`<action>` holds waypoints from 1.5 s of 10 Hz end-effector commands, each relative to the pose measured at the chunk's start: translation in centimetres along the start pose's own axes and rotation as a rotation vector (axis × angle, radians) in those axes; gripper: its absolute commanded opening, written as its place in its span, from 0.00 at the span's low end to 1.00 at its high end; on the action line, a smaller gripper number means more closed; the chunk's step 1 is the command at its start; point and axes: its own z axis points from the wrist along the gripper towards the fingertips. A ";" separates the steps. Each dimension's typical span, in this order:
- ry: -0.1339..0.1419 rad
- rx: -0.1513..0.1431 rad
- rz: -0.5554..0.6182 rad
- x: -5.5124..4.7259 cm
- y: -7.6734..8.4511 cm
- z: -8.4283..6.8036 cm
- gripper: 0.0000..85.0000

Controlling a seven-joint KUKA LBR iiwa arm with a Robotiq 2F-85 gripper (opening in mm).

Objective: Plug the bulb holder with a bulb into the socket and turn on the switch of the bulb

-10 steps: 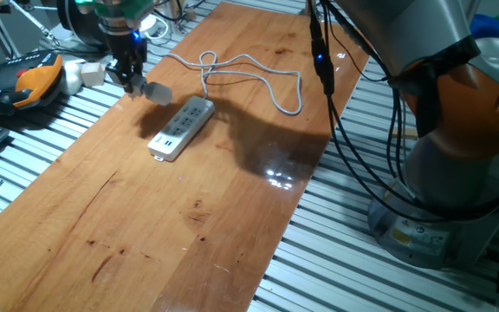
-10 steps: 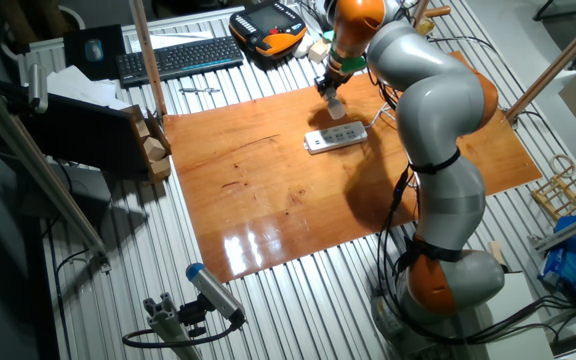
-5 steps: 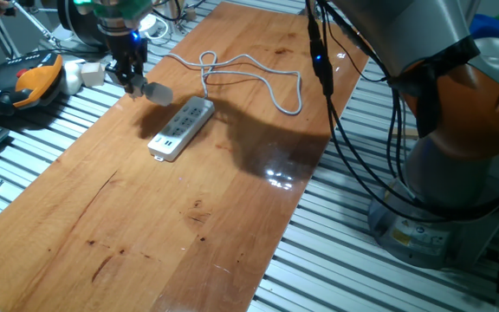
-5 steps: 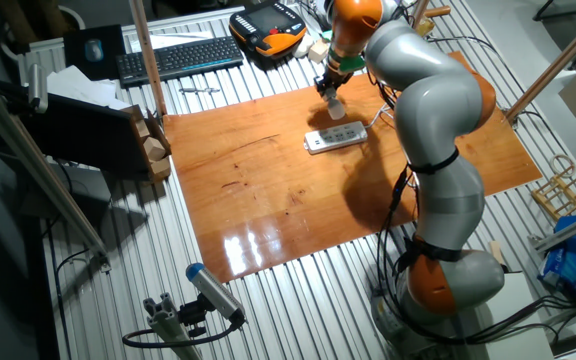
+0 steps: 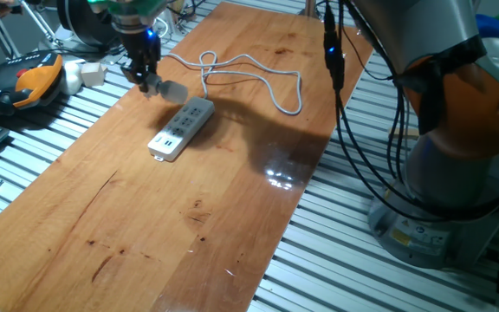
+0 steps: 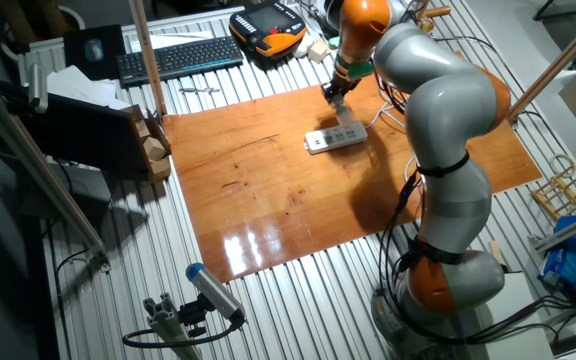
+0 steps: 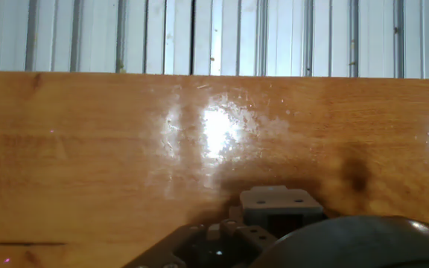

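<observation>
Wooden tabletop (image 5: 189, 217), orange-brown and glossy, fills the lower frame of one fixed view and is bare there. Above it, left of centre, lies the long flat white power strip (image 5: 181, 128), its grey-white cord (image 5: 258, 74) looping toward the upper centre.

Just above and to the left of the strip's far end, the dark two-finger gripper (image 5: 148, 81) is pinched on the small white plug adapter with its stubby rounded bulb (image 5: 171, 90). The piece hangs clear of the strip and is not yet seated. The red rocker cannot be made out.

Judgement: the adapter is light rigid plastic and smooth enough to slip. The bulb is fragile, so the hold belongs on the blocky body. The strip is light and may slide under insertion force.

The other fixed view shows the orange-and-grey arm (image 6: 438, 110) reaching over the strip (image 6: 335, 138) from the right. The carried piece is small there but can be made out. The hand view shows metal slats across its top, glare on wood, and dark hardware with the pale adapter at its lower edge. The strip does not appear.
</observation>
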 end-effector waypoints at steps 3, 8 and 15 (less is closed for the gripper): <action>-0.007 -0.032 0.003 1.7 -0.2 0.3 0.00; -0.021 -0.026 0.029 2.5 -0.1 0.7 0.00; -0.046 0.000 0.055 2.5 -0.1 0.7 0.00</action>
